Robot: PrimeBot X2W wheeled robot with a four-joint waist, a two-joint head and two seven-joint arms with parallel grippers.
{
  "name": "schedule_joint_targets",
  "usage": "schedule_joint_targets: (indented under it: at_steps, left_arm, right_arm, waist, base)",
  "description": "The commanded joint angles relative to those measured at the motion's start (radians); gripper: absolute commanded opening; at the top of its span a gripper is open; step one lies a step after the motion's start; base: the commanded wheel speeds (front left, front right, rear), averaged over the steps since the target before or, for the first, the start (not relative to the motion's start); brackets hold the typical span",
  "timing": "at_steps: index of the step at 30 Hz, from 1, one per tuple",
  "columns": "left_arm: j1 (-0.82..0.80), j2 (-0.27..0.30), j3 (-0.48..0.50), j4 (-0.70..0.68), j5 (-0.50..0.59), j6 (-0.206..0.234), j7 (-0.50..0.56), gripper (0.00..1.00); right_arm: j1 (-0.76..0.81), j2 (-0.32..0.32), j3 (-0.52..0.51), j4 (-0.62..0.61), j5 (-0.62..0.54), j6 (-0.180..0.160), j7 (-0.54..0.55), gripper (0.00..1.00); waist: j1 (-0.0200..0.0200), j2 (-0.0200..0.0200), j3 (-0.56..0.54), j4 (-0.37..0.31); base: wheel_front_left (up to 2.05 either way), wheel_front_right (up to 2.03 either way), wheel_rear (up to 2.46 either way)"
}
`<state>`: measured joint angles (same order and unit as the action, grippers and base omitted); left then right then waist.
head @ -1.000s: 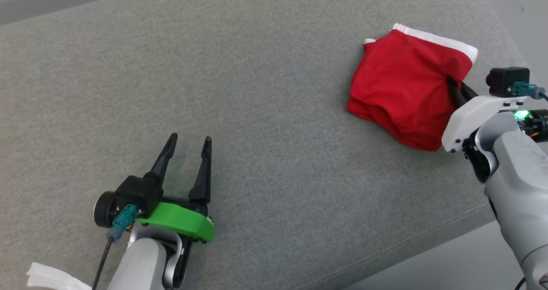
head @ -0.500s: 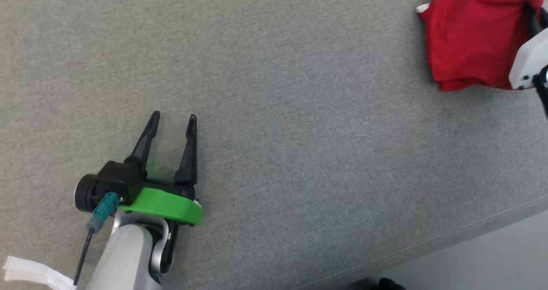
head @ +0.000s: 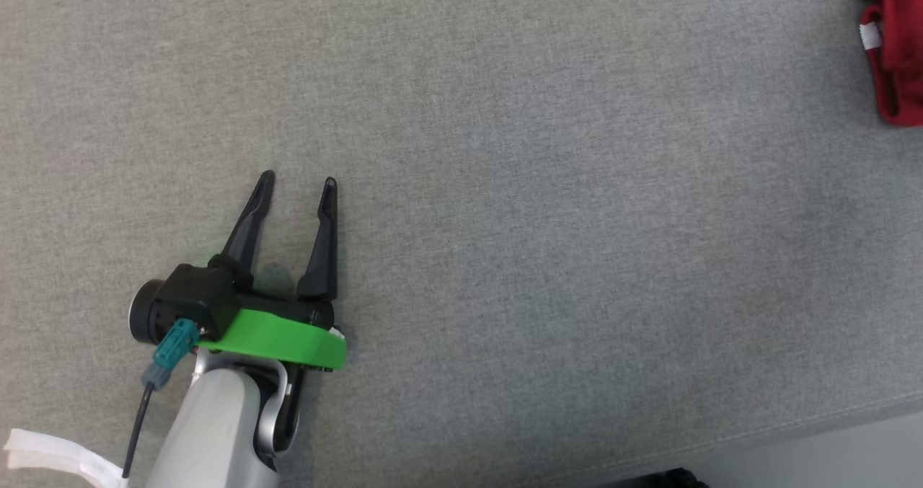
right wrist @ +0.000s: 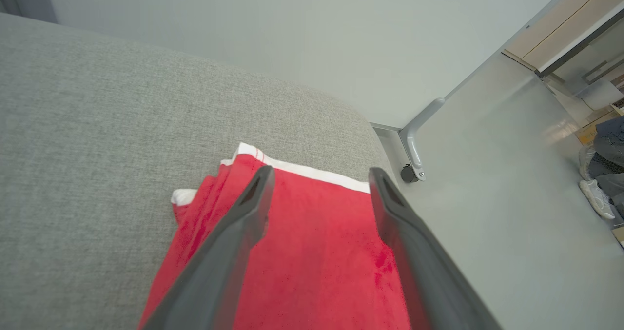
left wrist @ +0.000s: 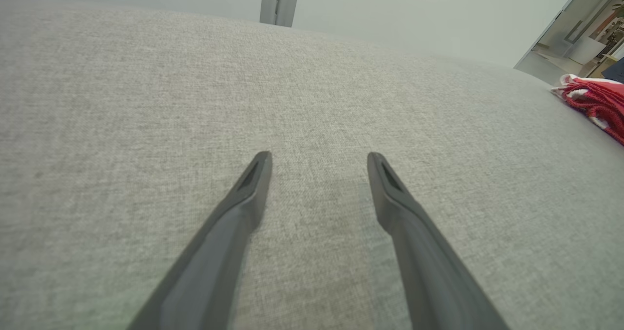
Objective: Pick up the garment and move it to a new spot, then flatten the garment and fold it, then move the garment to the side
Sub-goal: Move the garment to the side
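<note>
Folded red garment (right wrist: pixel 317 257) lies beneath the right tool (right wrist: pixel 320 171) (prongs spread).

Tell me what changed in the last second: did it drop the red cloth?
Yes. The right gripper, pinched on the red garment a second ago, has opened and let it go; it lies folded on the grey cushion. The head camera turned, but the garment really shifted too. The left gripper stayed open, holding nothing.

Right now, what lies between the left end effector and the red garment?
Nothing: only bare grey upholstery runs from the left end effector to the red garment at the far right, as the head view shows.
</note>
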<state>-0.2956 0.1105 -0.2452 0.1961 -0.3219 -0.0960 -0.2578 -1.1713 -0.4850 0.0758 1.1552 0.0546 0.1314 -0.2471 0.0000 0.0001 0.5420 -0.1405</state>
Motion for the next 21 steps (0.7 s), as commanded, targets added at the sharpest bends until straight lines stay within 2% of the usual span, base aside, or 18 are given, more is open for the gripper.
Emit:
schedule_joint_targets:
  at_steps: [1, 7, 12, 21]
  left_arm:
    - [0.005, 0.008, 0.011, 0.019, -0.011, 0.006, -0.002, 1.0]
    - [0.011, 0.001, 0.011, 0.031, -0.018, 0.0, -0.005, 1.0]
    - [0.015, -0.005, 0.024, 0.05, -0.029, -0.007, -0.007, 1.0]
    - [0.07, -0.022, 0.135, 0.062, -0.009, 0.0, -0.008, 1.0]
  right_arm:
    - [0.005, 0.009, -0.005, -0.002, -0.011, -0.001, -0.009, 1.0]
    - [0.043, 0.067, 0.0, -0.053, -0.025, -0.002, -0.018, 1.0]
    - [0.1, 0.118, 0.026, -0.156, -0.004, -0.002, -0.019, 1.0]
    - [0.278, 0.229, 0.016, -0.365, 0.039, -0.002, -0.019, 1.0]
  waist:
    - [0.0, -0.0001, -0.008, -0.002]
    - [0.0, -0.0001, -0.065, -0.016]
    - [0.0, -0.0001, -0.142, -0.016]
    - [0.0, -0.0001, -0.32, 0.011]
  base:
    - [0.0, 0.0, 0.0]
    - [0.0, 0.0, 0.0]
    - [0.0, 0.0, 0.0]
    - [0.0, 0.0, 0.0]
